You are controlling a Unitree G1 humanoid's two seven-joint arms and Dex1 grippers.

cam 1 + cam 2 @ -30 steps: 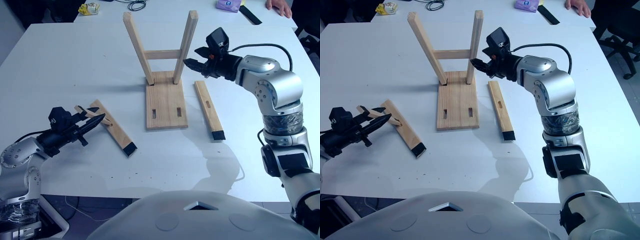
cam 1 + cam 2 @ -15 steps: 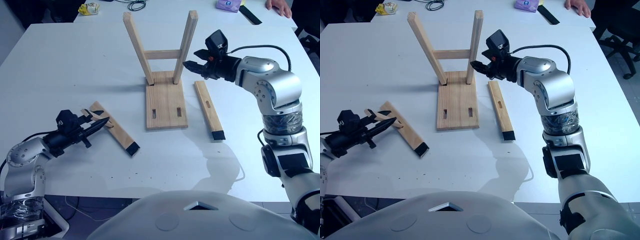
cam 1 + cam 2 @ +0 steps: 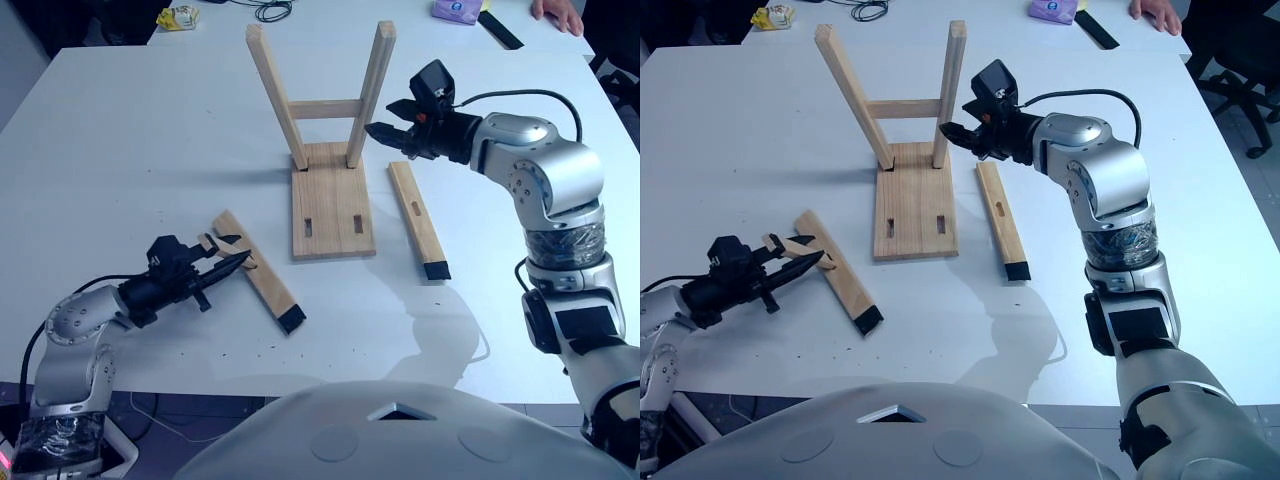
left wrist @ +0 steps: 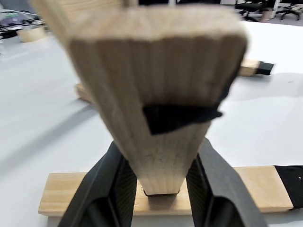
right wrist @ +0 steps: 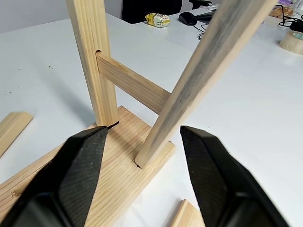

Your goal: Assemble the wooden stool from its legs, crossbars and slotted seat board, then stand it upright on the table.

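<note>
Left gripper (image 3: pixel 235 262) clamped on crossbar (image 4: pixel 161 94); leg (image 3: pixel 272 292) axis far-left to near-right | your seat board (image 3: pixel 332 190) slots lie right | right gripper (image 3: pixel 378 128) half open.

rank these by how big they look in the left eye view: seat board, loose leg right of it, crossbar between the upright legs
1. seat board, clearly largest
2. loose leg
3. crossbar, smallest

White table (image 3: pixel 120 140) in front of me, evenly lit. Second white table (image 3: pixel 340 12) behind it, cables (image 3: pixel 272 10) and yellow packet (image 3: pixel 180 16) on top. Black office chair (image 3: pixel 1240 85) to my right.
</note>
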